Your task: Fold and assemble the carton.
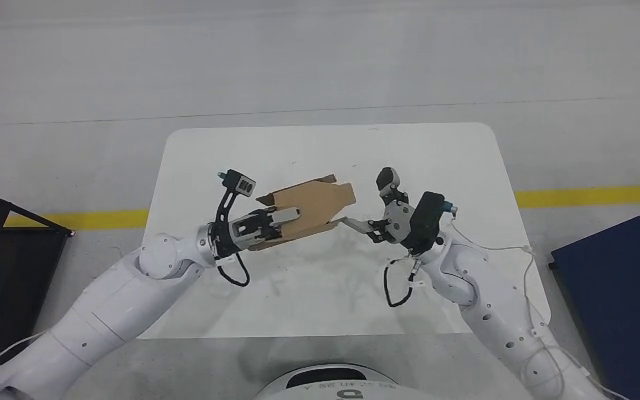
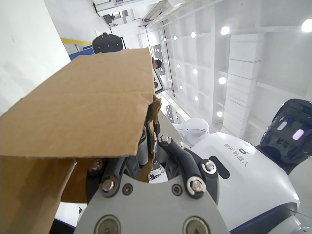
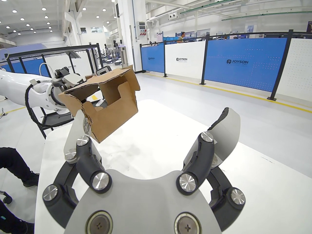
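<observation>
The brown cardboard carton (image 1: 318, 200), pinched in the left gripper (image 1: 280, 220), was half-formed with flaps unclosed; the right gripper (image 1: 367, 228) gaped empty just right of it.

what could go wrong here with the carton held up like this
1. The left gripper holds the carton by one end above the table; a push from the open right gripper could twist it or make it slip.
2. The cardboard edge by the left gripper looks ragged and may tear further.
</observation>
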